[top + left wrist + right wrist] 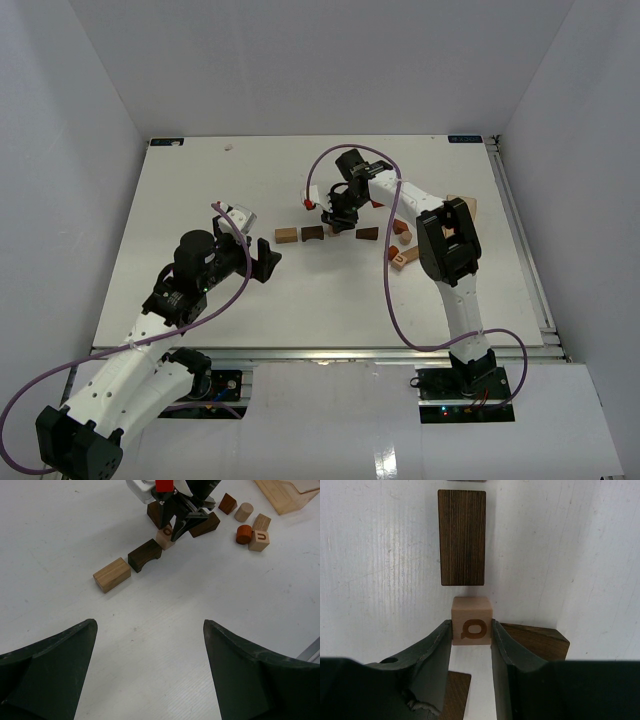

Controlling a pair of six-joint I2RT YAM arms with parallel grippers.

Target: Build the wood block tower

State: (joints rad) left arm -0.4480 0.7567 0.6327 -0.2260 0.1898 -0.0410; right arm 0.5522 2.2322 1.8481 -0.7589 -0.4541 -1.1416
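The wood block tower's blocks lie spread in a loose row mid-table. My right gripper (pixel 338 218) is shut on a pale cube (pixel 472 611) with a burnt logo, held low, at or just above the table. The cube also shows in the left wrist view (pixel 164 535), next to a dark arch (pixel 145 556) and a tan block (pixel 111 574). A dark flat block (pixel 462 537) lies just beyond the cube. A dark wedge (pixel 540 640) is beside the right finger. My left gripper (pixel 149 625) is open and empty, hovering short of the row.
A reddish wedge (pixel 227 503), a tan cylinder (pixel 244 512), a red cylinder (pixel 244 534) and a lettered cube (pixel 259 540) lie right of the row. A larger pale wooden slab (pixel 462 205) lies at the right. White walls enclose the table.
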